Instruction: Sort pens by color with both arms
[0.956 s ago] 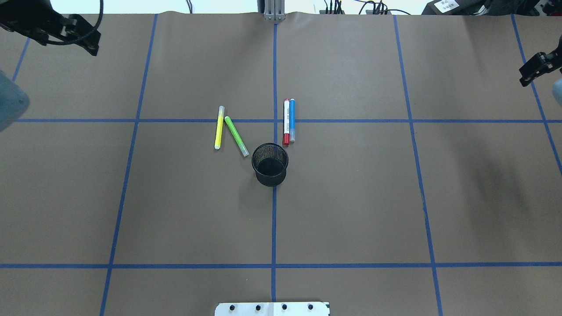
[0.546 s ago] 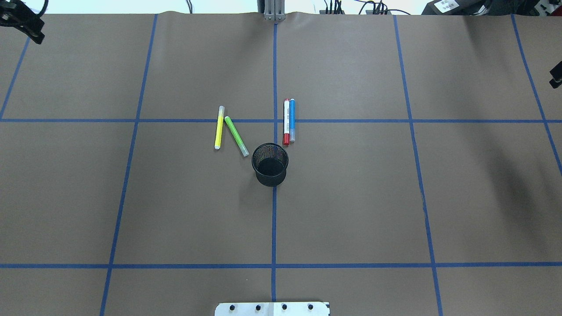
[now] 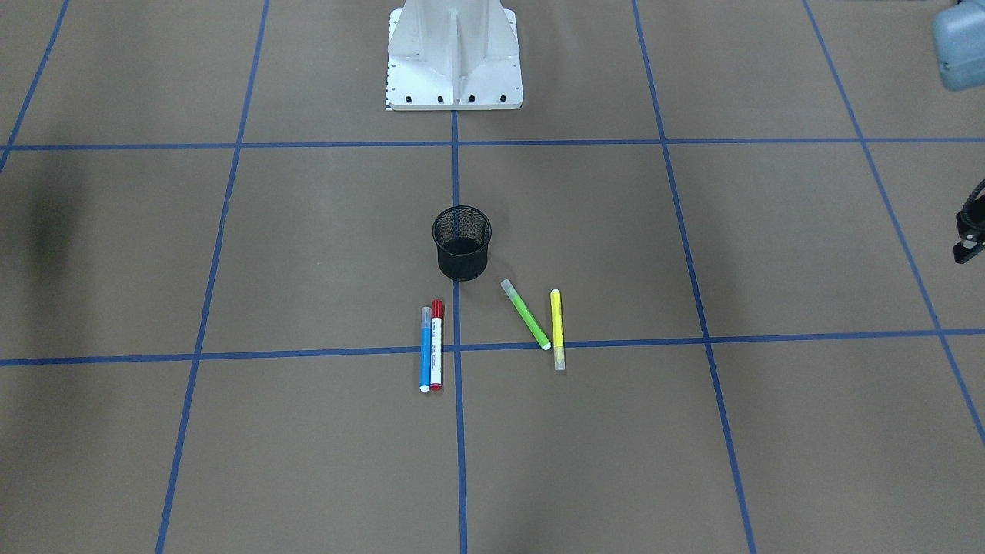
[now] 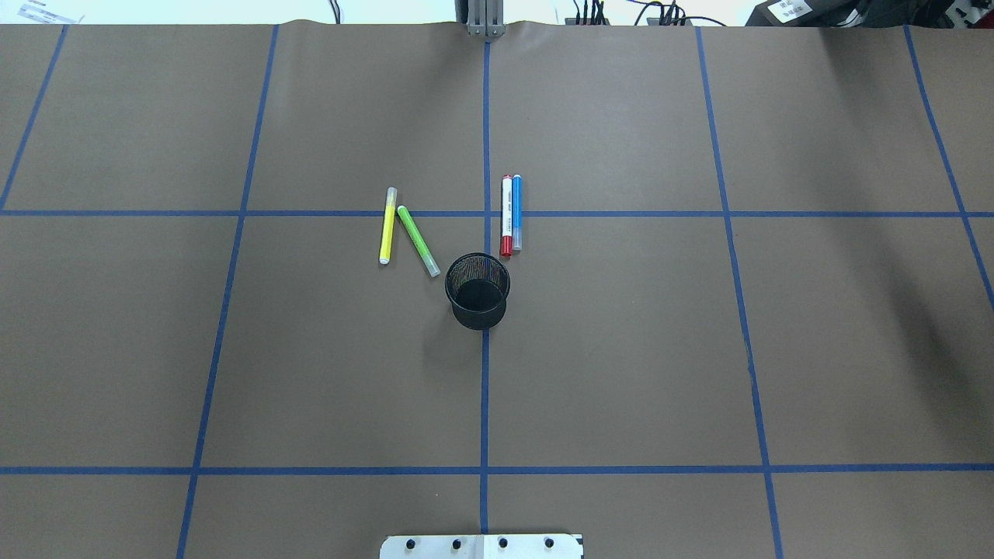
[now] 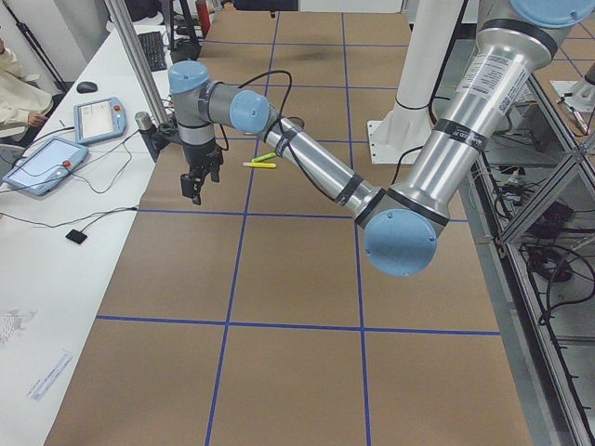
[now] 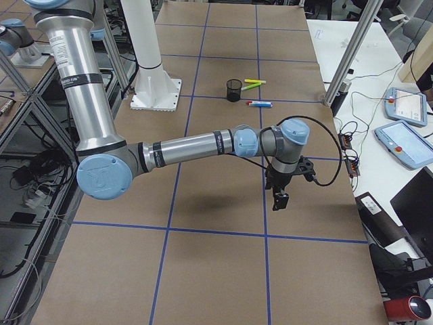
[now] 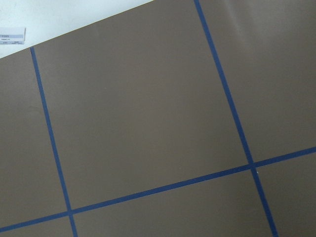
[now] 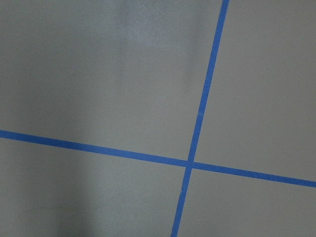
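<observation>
Four pens lie on the brown table beyond the black mesh cup. The yellow pen and the light green pen lie in a V left of the centre line. The red-capped white pen and the blue pen lie side by side right of it. Neither arm shows in the overhead view. My left gripper hangs over the table's far-left edge, and only a black sliver of it shows in the front-facing view. My right gripper hangs over the far right. Both are open. Both are far from the pens.
The white pedestal base stands at the near edge on the centre line. Blue tape lines divide the brown paper into squares. Both wrist views show paper and tape, and the left one also a white surface with a label. Tablets and cables lie on a white side table beyond the table's far edge.
Both grippers have moved outward and left the overhead view, the left one to the far left, the right one to the right edge. The pens and cup have not moved.
</observation>
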Motion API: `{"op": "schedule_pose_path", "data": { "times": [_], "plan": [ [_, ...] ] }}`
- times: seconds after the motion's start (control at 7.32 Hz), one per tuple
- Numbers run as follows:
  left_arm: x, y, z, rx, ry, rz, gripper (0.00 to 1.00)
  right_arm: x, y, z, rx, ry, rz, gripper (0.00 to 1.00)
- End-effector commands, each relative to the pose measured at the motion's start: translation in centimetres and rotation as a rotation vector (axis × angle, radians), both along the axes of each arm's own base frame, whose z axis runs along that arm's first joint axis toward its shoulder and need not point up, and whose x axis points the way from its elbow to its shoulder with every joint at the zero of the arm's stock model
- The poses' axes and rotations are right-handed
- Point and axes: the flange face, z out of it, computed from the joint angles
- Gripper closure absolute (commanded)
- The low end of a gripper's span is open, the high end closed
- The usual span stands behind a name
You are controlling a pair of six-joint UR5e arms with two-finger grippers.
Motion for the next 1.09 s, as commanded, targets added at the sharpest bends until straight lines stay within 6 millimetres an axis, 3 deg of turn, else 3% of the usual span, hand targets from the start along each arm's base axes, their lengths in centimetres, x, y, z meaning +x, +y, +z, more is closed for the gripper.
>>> {"op": "schedule_pose_path", "data": {
  "times": [0.0, 0.14, 0.27, 0.55, 0.68, 0.96],
  "plan": [
    [-2.3, 1.1, 4.9, 0.019, 0.021, 0.048, 0.01, 0.5, 0.0, 6.9, 0.016, -0.092, 0.012, 0.01],
    [-3.3, 1.8, 6.8, 0.027, 0.013, 0.08, 0.01, 0.7, 0.1, 9.1, 0.018, -0.093, 0.012, 0.01],
    [-4.9, 2.3, 8.9, 0.032, 0.006, 0.101, 0.01, 1.1, 0.1, 9.1, 0.019, -0.095, 0.019, 0.01],
    [-8.2, 2.5, 16.3, 0.048, 0.001, 0.111, 0.01, 1.9, 0.0, 9.0, 0.023, -0.097, 0.027, 0.01],
    [-8.4, 2.9, 20.2, 0.053, 0.0, 0.109, 0.01, 1.9, 0.0, 9.0, 0.018, -0.095, 0.029, 0.01],
    [-9.2, 2.9, 25.9, 0.022, 0.001, 0.093, 0.01, 2.1, -0.1, 8.9, -0.014, -0.092, 0.036, 0.01]
  ]
}}
